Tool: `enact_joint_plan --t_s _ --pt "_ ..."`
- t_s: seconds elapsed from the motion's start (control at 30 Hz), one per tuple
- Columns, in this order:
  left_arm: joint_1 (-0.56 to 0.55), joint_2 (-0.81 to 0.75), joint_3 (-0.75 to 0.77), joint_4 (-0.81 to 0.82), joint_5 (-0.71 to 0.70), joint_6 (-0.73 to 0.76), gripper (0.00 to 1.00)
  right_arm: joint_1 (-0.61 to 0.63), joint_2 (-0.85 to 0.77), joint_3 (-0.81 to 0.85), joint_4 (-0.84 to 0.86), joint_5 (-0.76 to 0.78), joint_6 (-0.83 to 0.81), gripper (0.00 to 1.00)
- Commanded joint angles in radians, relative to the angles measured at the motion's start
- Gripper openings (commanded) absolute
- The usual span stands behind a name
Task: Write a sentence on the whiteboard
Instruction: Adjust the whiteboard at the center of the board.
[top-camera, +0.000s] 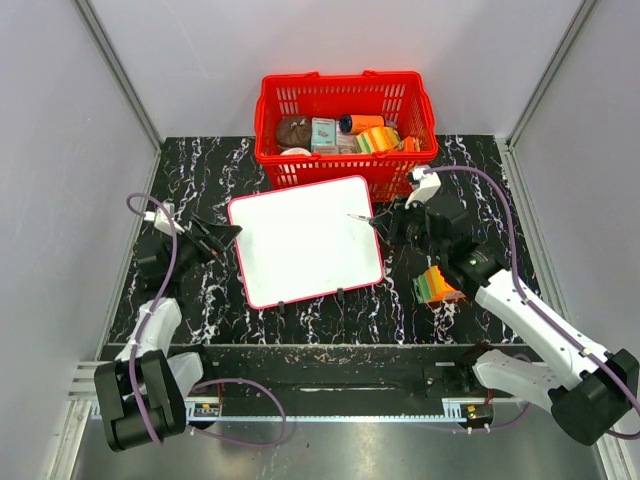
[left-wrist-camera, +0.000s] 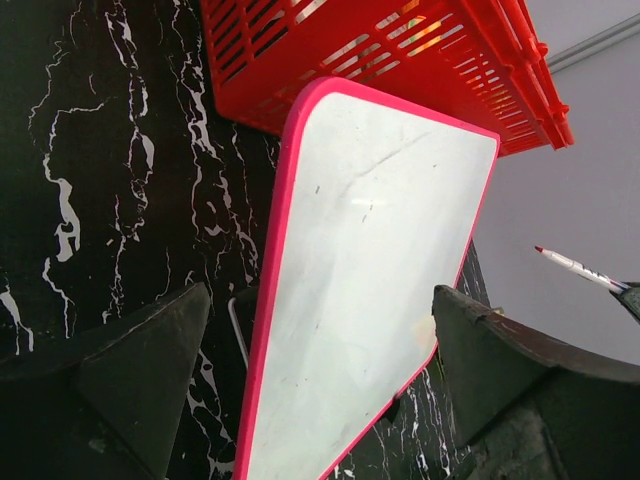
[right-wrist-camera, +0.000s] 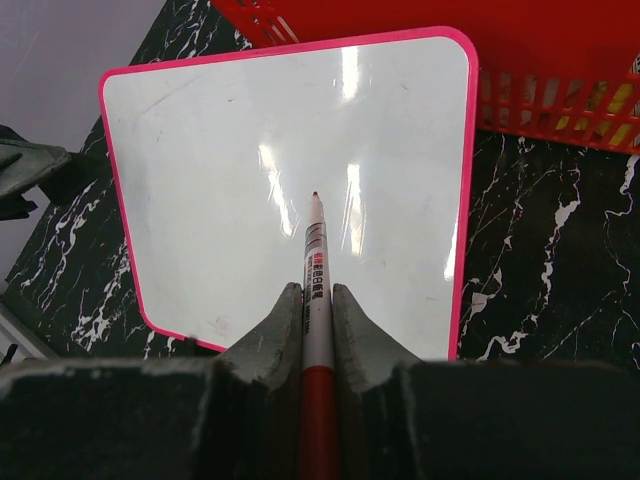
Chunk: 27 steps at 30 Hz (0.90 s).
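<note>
Right gripper (right-wrist-camera: 317, 300): clamped on the barrel of the marker (right-wrist-camera: 316, 250), cap off, red tip forward.

Marker long axis: right to left in the scene, pointing across the whiteboard (right-wrist-camera: 250, 140).

Tip position: over the right part of the board, far half. Judged from the left wrist view, held clear of the surface, not touching.

Whiteboard: flat at the middle of the table (top-camera: 200, 170), slightly rotated, far edge just beside or against the red basket (top-camera: 340, 78). Blank; no sentence yet.

Left gripper (top-camera: 228, 235): jaws spread wide, holding nothing, at the board's left edge. Contact with the rim not discernible.

Higher above the writing surface, and carrying the tool: the right arm.

For the coming move, probably: close the left gripper on the board's left edge to steady it.
</note>
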Motion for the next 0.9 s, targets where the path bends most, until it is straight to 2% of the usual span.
enact_joint_plan --t_s 0.0,0.23,0.33,0.53,0.63,0.67,0.77,0.8,0.87 --pt "0.003 0.075 0.047 0.138 0.029 0.016 0.97 -0.004 0.005 0.004 0.049 -0.014 -0.005 0.00" --pt "-0.032 0.201 0.081 0.219 0.069 0.023 0.95 -0.004 -0.001 0.001 0.046 -0.006 -0.007 0.00" --pt "-0.050 0.255 0.104 0.247 0.090 0.031 0.90 -0.004 -0.007 0.001 0.046 -0.005 -0.010 0.00" --pt "-0.116 0.327 0.184 0.124 0.080 0.157 0.81 -0.004 -0.016 0.002 0.041 -0.003 -0.013 0.00" --pt "-0.120 0.344 0.184 0.115 0.084 0.183 0.73 -0.006 -0.022 0.002 0.037 -0.002 -0.014 0.00" --pt "-0.120 0.348 0.182 0.112 0.084 0.189 0.65 -0.006 -0.024 0.002 0.037 0.000 -0.014 0.00" --pt "-0.121 0.360 0.172 0.112 0.090 0.203 0.53 -0.004 -0.028 0.001 0.037 -0.002 -0.016 0.00" --pt "-0.121 0.365 0.169 0.114 0.093 0.208 0.44 -0.004 -0.027 0.001 0.037 -0.002 -0.014 0.00" --pt "-0.126 0.374 0.161 0.114 0.101 0.212 0.33 -0.004 -0.025 0.001 0.035 -0.003 -0.016 0.00"
